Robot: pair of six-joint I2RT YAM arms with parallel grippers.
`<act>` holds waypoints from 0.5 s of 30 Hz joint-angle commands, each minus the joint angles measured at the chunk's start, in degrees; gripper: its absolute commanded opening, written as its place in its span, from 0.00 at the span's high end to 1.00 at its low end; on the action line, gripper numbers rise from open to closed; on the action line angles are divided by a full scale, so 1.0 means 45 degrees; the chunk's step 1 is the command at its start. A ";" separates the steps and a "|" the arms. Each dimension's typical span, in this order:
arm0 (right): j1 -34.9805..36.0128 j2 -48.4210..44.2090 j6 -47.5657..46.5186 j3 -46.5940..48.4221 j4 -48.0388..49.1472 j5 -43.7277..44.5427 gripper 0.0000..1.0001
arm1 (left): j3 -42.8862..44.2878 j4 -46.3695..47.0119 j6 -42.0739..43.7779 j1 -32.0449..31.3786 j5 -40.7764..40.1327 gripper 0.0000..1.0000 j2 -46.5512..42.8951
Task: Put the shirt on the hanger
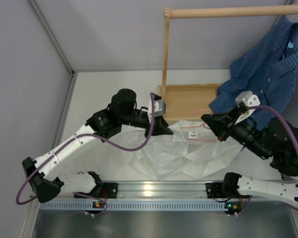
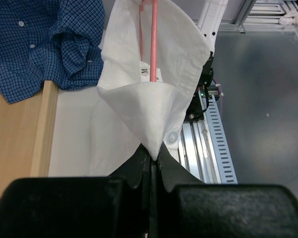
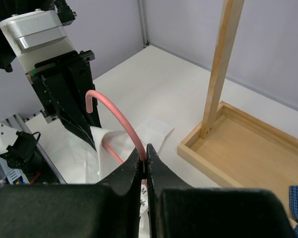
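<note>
The white shirt [image 1: 179, 156] lies crumpled on the table between the arms, collar toward the wooden base. My left gripper [image 1: 164, 130] is shut on the tip of the shirt's collar [image 2: 152, 148] and holds it lifted, so the collar opening gapes. The pink wire hanger [image 2: 153, 39] runs into that opening beside the small label [image 2: 145, 73]. My right gripper [image 3: 146, 159] is shut on the hanger's hook [image 3: 120, 119], just right of the collar [image 1: 211, 126]. Most of the hanger's triangle is hidden under the cloth.
A wooden frame with a tray base [image 1: 188, 101], upright post [image 3: 221, 69] and top rail [image 1: 228, 12] stands behind the shirt. A blue checked shirt [image 1: 268, 69] hangs from the rail at the right, draping onto the tray. A metal rail [image 1: 159, 191] runs along the near edge.
</note>
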 commanded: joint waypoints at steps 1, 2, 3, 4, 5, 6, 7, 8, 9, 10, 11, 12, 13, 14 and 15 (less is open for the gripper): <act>0.0060 0.0111 0.0266 0.0401 0.1323 0.0966 1.00 | 0.0088 0.0721 0.0348 -0.0079 0.0775 1.00 -0.0334; 0.0041 -0.0006 0.0286 0.0343 0.1304 0.1006 0.99 | 0.0029 0.0741 0.0426 -0.0098 0.0988 1.00 -0.0452; 0.0060 -0.0084 0.0306 0.0303 0.1304 0.0890 0.89 | -0.0010 0.0741 0.0427 -0.0079 0.1164 1.00 -0.0550; 0.0041 -0.0182 0.0267 0.0245 0.1285 0.0773 0.83 | 0.0028 0.0644 0.0447 -0.0079 0.1321 1.00 -0.0686; 0.0040 -0.0395 0.0209 0.0090 0.1284 0.0598 0.74 | 0.0106 0.0527 0.0485 -0.0079 0.1612 1.00 -0.0726; 0.0040 -0.0475 0.0131 -0.0008 0.1246 0.0267 0.66 | 0.0416 0.0313 0.0563 -0.0079 0.1731 1.00 -0.0746; 0.0040 -0.0650 0.0053 -0.0087 0.1110 0.0148 0.49 | 0.0613 0.0060 0.0641 -0.0060 0.1868 1.00 -0.0707; 0.0040 -0.0884 -0.0006 -0.0184 0.0973 0.0108 0.39 | 0.0789 -0.0503 0.0797 -0.0059 0.1966 1.00 -0.0649; 0.0040 -0.1002 -0.0181 -0.0147 0.0759 0.0185 0.23 | 0.1139 -0.0838 0.0914 -0.0059 0.2160 1.00 -0.0590; 0.0040 -0.1177 -0.0279 -0.0088 0.0196 0.0263 0.21 | 0.1316 -0.1170 0.1186 -0.0040 0.2259 1.00 -0.0551; 0.0040 -0.1566 -0.0377 0.0106 -0.0157 0.0341 0.21 | 0.1473 -0.1792 0.1286 -0.0040 0.2357 1.00 -0.0512; 0.0040 -0.1743 -0.0513 0.0243 -0.0548 0.0304 0.21 | 0.1590 -0.2069 0.1403 -0.0020 0.2435 1.00 -0.0511; 0.0060 -0.1958 -0.0805 0.0438 -0.1016 0.0168 0.25 | 0.1765 -0.2284 0.1539 0.0057 0.2706 1.00 -0.0511; 0.0060 -0.2269 -0.0924 0.0865 -0.2180 -0.0085 0.26 | 0.1825 -0.2460 0.1540 0.0097 0.2806 1.00 -0.0569; 0.0060 -0.2350 -0.0925 0.1121 -0.2888 -0.0745 0.27 | 0.1864 -0.2636 0.1560 0.0136 0.2865 1.00 -0.0686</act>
